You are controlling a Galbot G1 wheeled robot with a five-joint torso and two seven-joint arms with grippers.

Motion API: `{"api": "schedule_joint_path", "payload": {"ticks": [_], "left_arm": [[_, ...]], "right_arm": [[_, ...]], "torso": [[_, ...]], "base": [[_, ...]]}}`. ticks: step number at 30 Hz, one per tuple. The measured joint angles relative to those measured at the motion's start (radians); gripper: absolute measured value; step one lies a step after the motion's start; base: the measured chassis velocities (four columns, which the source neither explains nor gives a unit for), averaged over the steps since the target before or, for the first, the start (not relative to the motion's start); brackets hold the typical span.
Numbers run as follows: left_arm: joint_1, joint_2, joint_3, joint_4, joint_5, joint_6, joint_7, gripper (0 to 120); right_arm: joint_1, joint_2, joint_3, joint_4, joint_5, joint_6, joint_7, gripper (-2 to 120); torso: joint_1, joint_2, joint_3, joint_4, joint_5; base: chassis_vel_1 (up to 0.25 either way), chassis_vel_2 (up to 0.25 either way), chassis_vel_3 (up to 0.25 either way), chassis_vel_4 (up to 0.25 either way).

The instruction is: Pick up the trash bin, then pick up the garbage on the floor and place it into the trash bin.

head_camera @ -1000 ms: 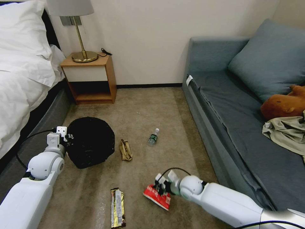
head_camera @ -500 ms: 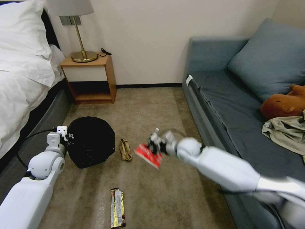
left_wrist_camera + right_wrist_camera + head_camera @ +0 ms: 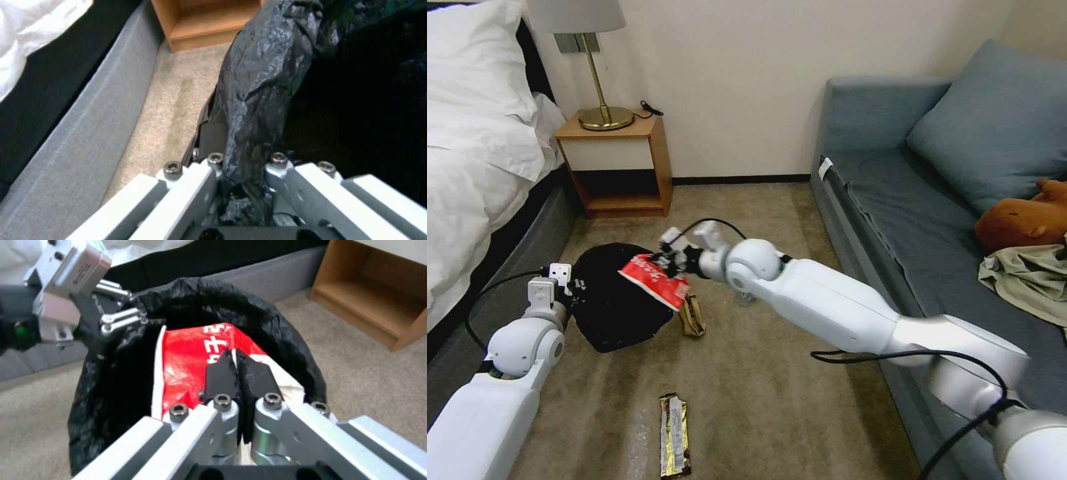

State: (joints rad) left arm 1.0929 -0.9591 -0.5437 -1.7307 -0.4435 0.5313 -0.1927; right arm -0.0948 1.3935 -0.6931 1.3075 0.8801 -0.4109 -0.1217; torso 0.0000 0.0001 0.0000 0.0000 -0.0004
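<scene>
- Far left we see the bed [image 3: 474, 153] with white bedding, and the wooden nightstand [image 3: 617, 167] with a brass lamp [image 3: 602, 100] against the wall.
- Our left tool [image 3: 564, 283] sits at the near-left edge of the trash bin [image 3: 607, 313], clamped on the bin's rim through the black bag [image 3: 258, 100]; the left wrist view shows the crinkled liner pinched between the two fingers [image 3: 209, 133].
- The bin is beside the bed base on the carpet [image 3: 774, 373]; we cannot tell whether it is lifted or resting.
- Our right arm reaches across from the sofa side; the right tool [image 3: 670, 263] is over the bin's right rim, closed tight on the red-and-white snack wrapper [image 3: 654, 280].
- Right wrist view: the wrapper [image 3: 191, 356] hangs over the open black-lined mouth of the bin [image 3: 276, 326], black fingertips [image 3: 220, 371] pressed together on it, and the left tool [image 3: 120, 318] shows at the far rim.
- Crumpled tan paper bag [image 3: 692, 315] lies on the carpet just right of the bin, below the wrapper.
- Long brown-gold bar wrapper [image 3: 674, 435] lies on the carpet nearer to us, well apart from the bin.
- Small bottle [image 3: 746, 298] is mostly hidden behind our right arm.
- Right side: grey-blue sofa [image 3: 934, 220] with a cushion [image 3: 994, 120], a brown plush toy [image 3: 1024, 220] and a crumpled cloth [image 3: 1027, 277].
</scene>
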Motion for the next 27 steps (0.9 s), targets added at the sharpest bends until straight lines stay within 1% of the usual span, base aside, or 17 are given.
{"api": "schedule_joint_path", "payload": {"ticks": [7,10,18,19,20,22,23,24,25,26,27], "left_arm": [[0.009,0.001,0.0,-0.006,-0.006,-0.002,0.0,2],[0.011,0.002,0.0,-0.016,-0.007,-0.002,0.001,2],[0.006,0.003,0.003,-0.019,-0.012,0.001,0.002,2],[0.005,0.003,0.005,-0.018,-0.013,0.001,0.002,2],[0.005,0.003,0.005,-0.018,-0.013,0.001,0.002,2],[0.002,0.002,0.007,-0.015,-0.014,0.002,0.002,2],[0.002,0.002,0.007,-0.015,-0.014,0.002,0.002,2],[0.001,0.002,0.007,-0.014,-0.014,0.002,0.003,2],[0.0,0.002,0.008,-0.013,-0.014,0.002,0.003,2],[0.0,0.002,0.008,-0.013,-0.014,0.002,0.003,2],[0.0,0.002,0.008,-0.012,-0.014,0.002,0.003,2]], "right_arm": [[0.008,0.047,-0.011,-0.084,-0.021,0.016,-0.005,0],[0.002,0.084,-0.003,-0.149,-0.046,0.032,-0.014,0],[-0.01,0.109,-0.004,-0.193,-0.066,0.05,-0.018,0],[-0.013,0.11,-0.004,-0.195,-0.069,0.051,-0.017,3],[-0.013,0.11,-0.004,-0.195,-0.069,0.051,-0.017,3],[-0.014,0.113,-0.006,-0.195,-0.071,0.053,-0.015,14],[-0.014,0.113,-0.006,-0.195,-0.071,0.053,-0.015,14],[-0.014,0.114,-0.006,-0.195,-0.072,0.053,-0.013,21],[-0.014,0.116,-0.005,-0.194,-0.072,0.054,-0.011,25],[-0.014,0.116,-0.005,-0.194,-0.072,0.054,-0.011,25],[-0.013,0.117,-0.004,-0.192,-0.072,0.054,-0.008,33]], "torso": [[0.0,0.0,0.0,-0.0001,0.0001],[0.0,0.0,0.0,0.0,0.0002],[0.0,0.0,0.0,-0.0001,0.0003],[0.0,0.0,0.0,-0.0001,0.0003],[0.0,0.0,0.0,-0.0001,0.0003],[0.0,0.0,0.0,-0.0001,0.0004],[0.0,0.0,0.0,-0.0001,0.0004],[0.0,0.0,0.0,-0.0001,0.0004],[0.0,0.0,0.0,-0.0001,0.0004],[0.0,0.0,0.0,-0.0001,0.0004],[0.0,0.0,0.0,-0.0001,0.0004]], "base": [[0.0,0.0,0.0,0.0],[0.0,0.0,0.0,0.0],[0.0,0.0,0.0,0.0],[0.0,0.0,0.0,0.0],[0.0,0.0,0.0,0.0],[0.0,0.0,0.0,0.0],[0.0,0.0,0.0,0.0],[0.0,0.0,0.0,0.0],[0.0,0.0,0.0,0.0],[0.0,0.0,0.0,0.0],[0.0,0.0,0.0,0.0]]}}
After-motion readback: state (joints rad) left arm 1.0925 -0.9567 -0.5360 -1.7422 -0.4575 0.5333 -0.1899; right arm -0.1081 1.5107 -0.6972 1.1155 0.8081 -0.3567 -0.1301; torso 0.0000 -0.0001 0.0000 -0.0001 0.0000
